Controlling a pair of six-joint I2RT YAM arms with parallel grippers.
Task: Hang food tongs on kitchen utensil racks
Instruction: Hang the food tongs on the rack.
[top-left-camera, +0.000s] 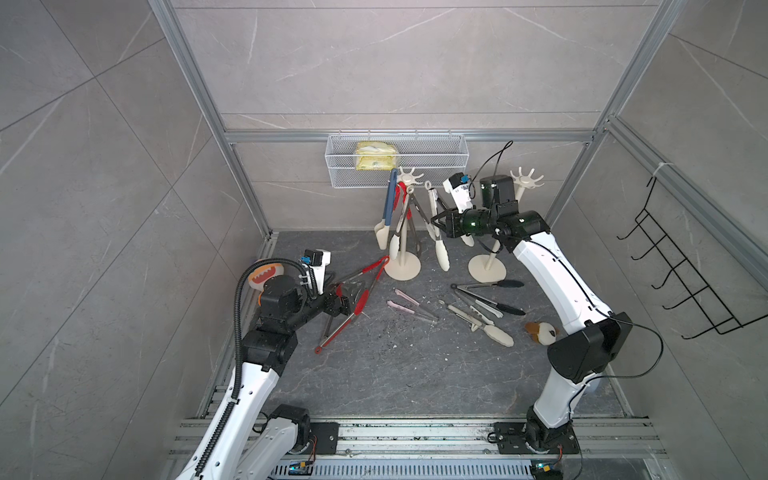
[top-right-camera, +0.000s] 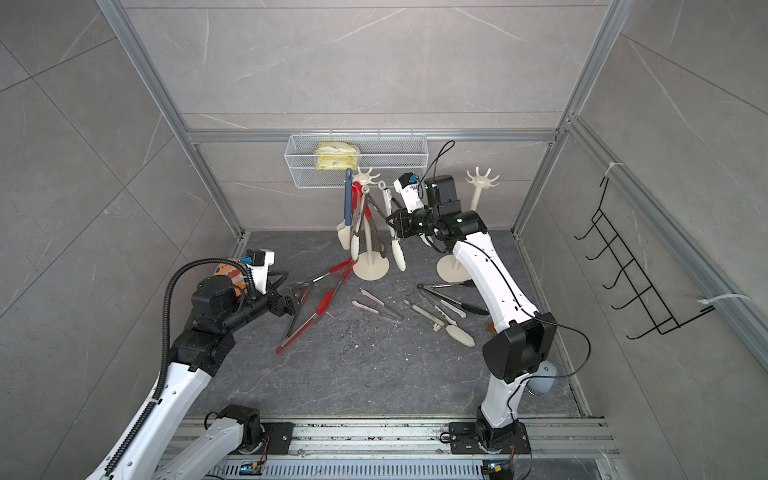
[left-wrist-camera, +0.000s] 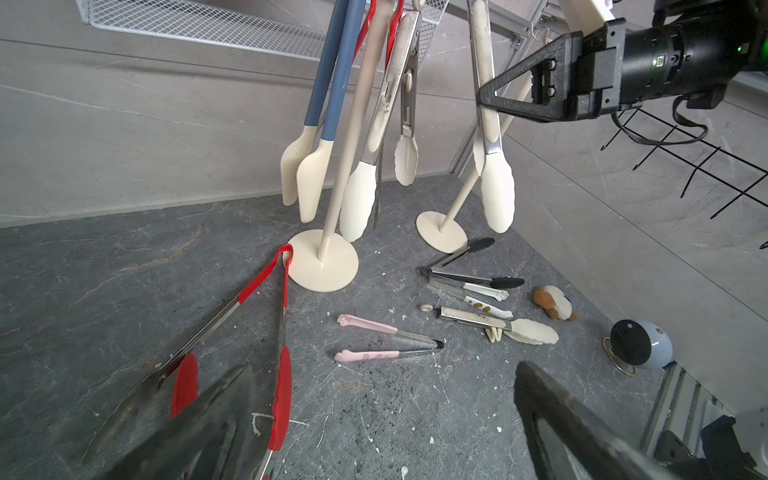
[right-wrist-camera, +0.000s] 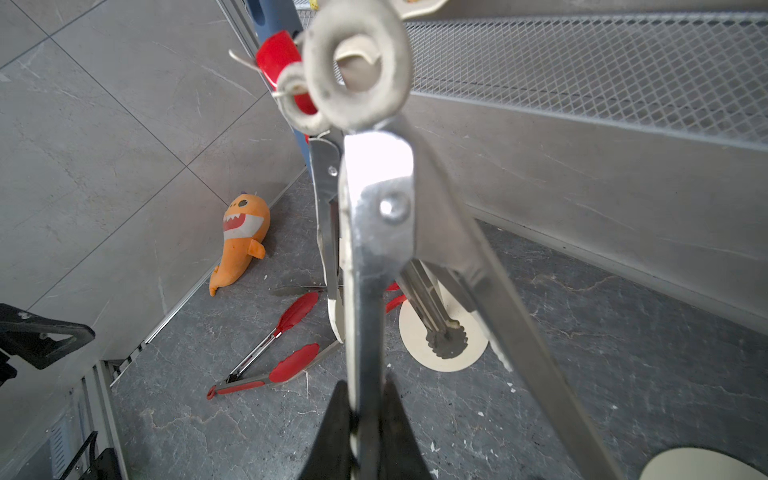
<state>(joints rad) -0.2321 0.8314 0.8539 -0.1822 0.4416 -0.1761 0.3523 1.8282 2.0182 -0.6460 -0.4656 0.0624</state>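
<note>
Two cream kitchen utensil racks stand at the back: the left rack (top-left-camera: 402, 245) (left-wrist-camera: 332, 195) carries blue, red and cream-tipped tongs, and the right rack (top-left-camera: 527, 179) has bare prongs. My right gripper (top-left-camera: 437, 220) (right-wrist-camera: 368, 419) is shut on the steel arm of cream-tipped food tongs (top-left-camera: 441, 249) (right-wrist-camera: 376, 232), held upright. Their ring (right-wrist-camera: 320, 62) is near the left rack's crown, but not on a prong. My left gripper (top-left-camera: 347, 297) (left-wrist-camera: 386, 436) is open over red tongs (top-left-camera: 360, 301) (left-wrist-camera: 282, 395) lying on the floor.
Pink tongs (top-left-camera: 409, 307), black-tipped tongs (top-left-camera: 490, 291) and cream tongs (top-left-camera: 484, 324) lie on the floor. An orange plush (right-wrist-camera: 241, 241) lies by the left wall, a brown plush (top-left-camera: 542, 332) by my right arm. White mesh basket (top-left-camera: 436, 160) on the back wall, black wire hooks (top-left-camera: 681, 274) on the right.
</note>
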